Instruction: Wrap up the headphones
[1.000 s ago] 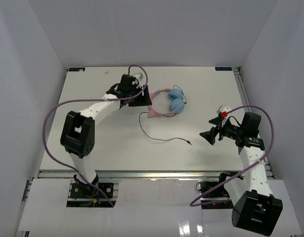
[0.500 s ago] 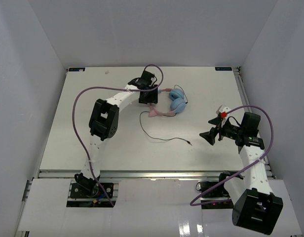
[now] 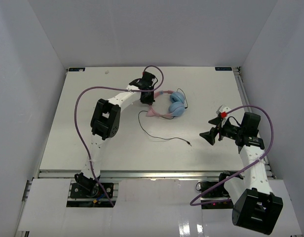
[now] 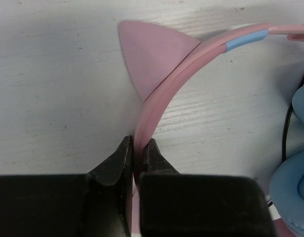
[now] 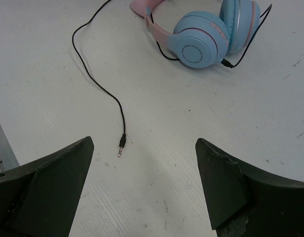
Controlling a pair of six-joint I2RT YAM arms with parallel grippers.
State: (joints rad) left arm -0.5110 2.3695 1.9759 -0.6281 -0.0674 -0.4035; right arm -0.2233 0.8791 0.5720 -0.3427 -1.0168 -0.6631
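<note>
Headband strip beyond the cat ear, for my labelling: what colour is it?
The strip is light blue, clearest in the left wrist view.

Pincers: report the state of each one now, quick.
Left pincer: shut on the headphones, clamping the pink headband.
Right pincer: open, holding nothing.

Robot lab test cell.
A white table [image 3: 211, 89] is boxed in by plain pale walls [image 3: 152, 34]. A left arm [image 3: 105, 116] and a right arm [image 3: 250, 158] are mounted at an aluminium rail [image 3: 152, 174] along the near edge, trailing thick purple cables [image 3: 272, 131].
</note>
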